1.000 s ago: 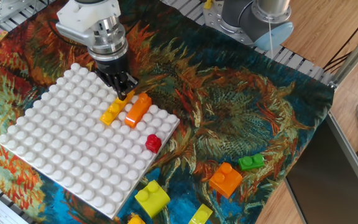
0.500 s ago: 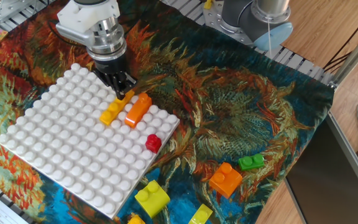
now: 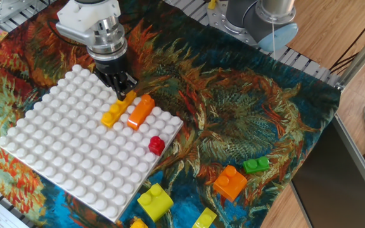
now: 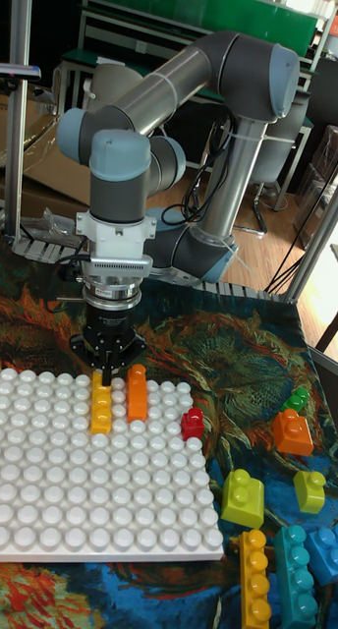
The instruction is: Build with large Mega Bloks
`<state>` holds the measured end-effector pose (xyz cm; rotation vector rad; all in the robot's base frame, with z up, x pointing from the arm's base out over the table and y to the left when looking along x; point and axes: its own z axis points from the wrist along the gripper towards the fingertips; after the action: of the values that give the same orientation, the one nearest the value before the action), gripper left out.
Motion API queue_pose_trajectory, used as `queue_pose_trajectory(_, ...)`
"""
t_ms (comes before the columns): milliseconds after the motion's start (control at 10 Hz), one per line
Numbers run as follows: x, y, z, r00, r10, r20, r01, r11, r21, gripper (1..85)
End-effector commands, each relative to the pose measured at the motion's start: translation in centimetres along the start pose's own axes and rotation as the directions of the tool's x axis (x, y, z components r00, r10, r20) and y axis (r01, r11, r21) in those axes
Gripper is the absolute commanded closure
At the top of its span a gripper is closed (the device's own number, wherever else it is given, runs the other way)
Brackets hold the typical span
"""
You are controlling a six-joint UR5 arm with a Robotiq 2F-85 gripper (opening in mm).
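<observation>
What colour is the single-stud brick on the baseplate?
Red; it shows best in the fixed view.

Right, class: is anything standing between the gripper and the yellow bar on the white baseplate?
Nothing visible does. The gripper sits directly over the far end of the yellow bar, fingers at that end. The orange bar stands beside it, not between them. The red one-stud block stands apart on the baseplate.
</observation>
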<state>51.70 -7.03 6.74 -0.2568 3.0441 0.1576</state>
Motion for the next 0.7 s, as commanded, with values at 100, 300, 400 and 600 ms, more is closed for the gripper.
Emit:
queue_pose_trajectory(100, 0.5, 0.6, -1.8, 1.000, 0.011, -0.007, -0.012, 1.000, -0.023, 84.3)
queue_pose_trajectory(300, 0.1, 0.2, -1.2, 1.000, 0.005, 0.000, -0.005, 1.000, -0.019, 84.3)
queue_pose_trajectory(400, -0.1, -0.2, -0.5, 1.000, -0.002, 0.009, 0.003, 1.000, -0.018, 84.3)
queue_pose_trajectory(600, 0.0, -0.9, 0.1, 1.000, -0.016, 0.014, 0.016, 1.000, -0.017, 84.3)
